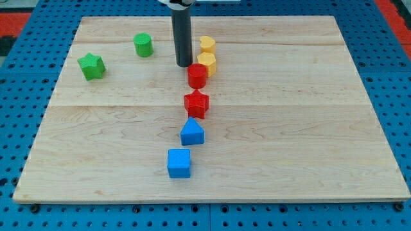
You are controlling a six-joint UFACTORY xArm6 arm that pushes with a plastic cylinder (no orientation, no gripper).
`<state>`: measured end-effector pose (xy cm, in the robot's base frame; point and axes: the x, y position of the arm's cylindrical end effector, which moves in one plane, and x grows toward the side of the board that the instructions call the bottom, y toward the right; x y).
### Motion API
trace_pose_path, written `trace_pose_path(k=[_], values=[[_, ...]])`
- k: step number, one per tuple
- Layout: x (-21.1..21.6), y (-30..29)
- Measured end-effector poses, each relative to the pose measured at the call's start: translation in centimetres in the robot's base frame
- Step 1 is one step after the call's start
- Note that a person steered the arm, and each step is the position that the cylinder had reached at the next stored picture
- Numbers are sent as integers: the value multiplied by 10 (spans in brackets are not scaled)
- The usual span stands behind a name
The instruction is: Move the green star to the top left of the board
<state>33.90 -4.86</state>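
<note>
In the camera view the end effector is a plain dark rod with nothing to open or hold, and my tip (185, 65) rests on the pale wooden surface (289, 141) just left of the red cylinder block (198, 76) and yellow blocks (207, 54), with the small green star-shaped block (92, 66) well off to its left, beyond the green cylinder block (143, 45). The star looks light, rigid and easy to slide, so I judge it best pushed on its lower right face. Open board lies up-left of it, though the surface's left edge is near.
</note>
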Motion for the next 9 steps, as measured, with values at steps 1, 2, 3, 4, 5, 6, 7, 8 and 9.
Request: trace_pose_path(k=[1, 2, 3, 4, 5, 6, 7, 8, 9], values=[[9, -4], [24, -2], [44, -2], [49, -6], [68, -52], [80, -131], [58, -201], [27, -194], [18, -135]])
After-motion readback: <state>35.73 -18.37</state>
